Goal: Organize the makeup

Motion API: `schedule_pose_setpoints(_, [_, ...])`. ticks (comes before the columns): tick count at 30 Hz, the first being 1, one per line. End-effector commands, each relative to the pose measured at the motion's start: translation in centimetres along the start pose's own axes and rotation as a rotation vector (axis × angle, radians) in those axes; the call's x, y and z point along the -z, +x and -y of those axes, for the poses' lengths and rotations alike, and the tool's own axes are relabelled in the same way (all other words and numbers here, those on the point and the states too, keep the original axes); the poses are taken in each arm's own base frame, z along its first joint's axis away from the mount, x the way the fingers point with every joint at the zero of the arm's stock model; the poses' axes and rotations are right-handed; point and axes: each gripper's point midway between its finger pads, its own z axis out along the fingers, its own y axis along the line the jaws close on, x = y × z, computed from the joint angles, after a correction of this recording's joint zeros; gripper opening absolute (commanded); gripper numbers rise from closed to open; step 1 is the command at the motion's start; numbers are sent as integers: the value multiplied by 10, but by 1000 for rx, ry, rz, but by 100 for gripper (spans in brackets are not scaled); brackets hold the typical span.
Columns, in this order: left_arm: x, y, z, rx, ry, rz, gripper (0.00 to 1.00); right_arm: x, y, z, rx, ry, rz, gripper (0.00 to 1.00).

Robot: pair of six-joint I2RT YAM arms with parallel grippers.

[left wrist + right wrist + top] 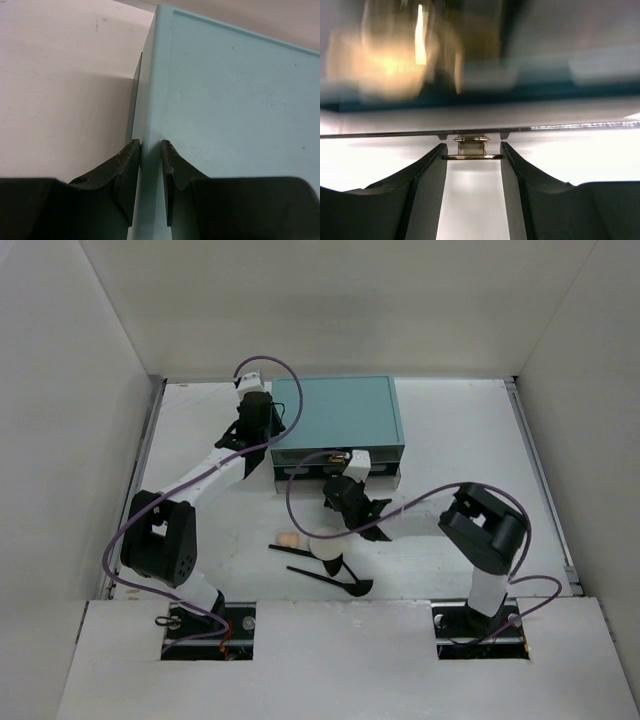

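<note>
White table (450, 420): left gripper (149, 143) clenched atop teal drawer box (335, 410); right gripper (472, 145), jaws parted, flanks gold knob (471, 148). A shallow bite could slip.

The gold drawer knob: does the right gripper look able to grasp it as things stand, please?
Probably yes: the gold knob sits between the parted fingers of the right gripper, nothing blocking it.

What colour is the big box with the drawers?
Teal, a blue-green. The drawer box shows best in the top external view.
</note>
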Motion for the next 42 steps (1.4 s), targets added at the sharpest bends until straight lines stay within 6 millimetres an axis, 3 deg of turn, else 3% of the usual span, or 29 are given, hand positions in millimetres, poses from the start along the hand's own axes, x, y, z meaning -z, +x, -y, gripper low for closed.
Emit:
schedule_pose_setpoints(1, [11, 57, 3, -47, 29, -197, 9, 61, 30, -26, -2, -181, -107, 8])
schedule_pose_setpoints(4, [14, 58, 3, -47, 31, -201, 9, 94, 49, -35, 20, -276, -170, 16])
schedule_pose_setpoints(7, [18, 61, 4, -49, 36, -205, 9, 112, 53, -45, 49, -344, -188, 20])
schedule_pose_setpoints(9, [19, 61, 5, -50, 36, -204, 9, 118, 53, -50, 72, -368, -187, 33])
schedule_pose_setpoints(10, [20, 61, 5, -50, 35, -203, 9, 121, 53, -53, 84, -376, -187, 47])
schedule_pose_setpoints(14, [24, 57, 7, -50, 38, -196, 9, 134, 52, -62, 134, -412, -197, 72])
schedule_pose_setpoints(18, [30, 43, 13, -45, 56, -168, 11, 148, 63, -69, 209, -452, -248, 82])
schedule_pose_setpoints(20, [35, 30, 15, -39, 64, -145, 16, 152, 71, -69, 250, -461, -262, 87])
schedule_pose_setpoints(23, [45, 7, 18, -31, 74, -109, 29, 153, 83, -62, 279, -446, -291, 90])
schedule_pose_setpoints(25, [52, -13, 19, -24, 81, -74, 44, 153, 91, -55, 295, -428, -308, 89])
schedule_pose_setpoints(30, [76, -51, 16, -10, 89, 0, 61, 153, 104, -40, 343, -370, -332, 90])
schedule_pose_setpoints(34, [92, -62, 6, 1, 70, 38, 63, 160, 113, -32, 384, -344, -357, 90])
schedule_pose_setpoints(42, [118, -60, -28, 5, -38, 83, 64, 171, 137, -31, 417, -331, -411, 81])
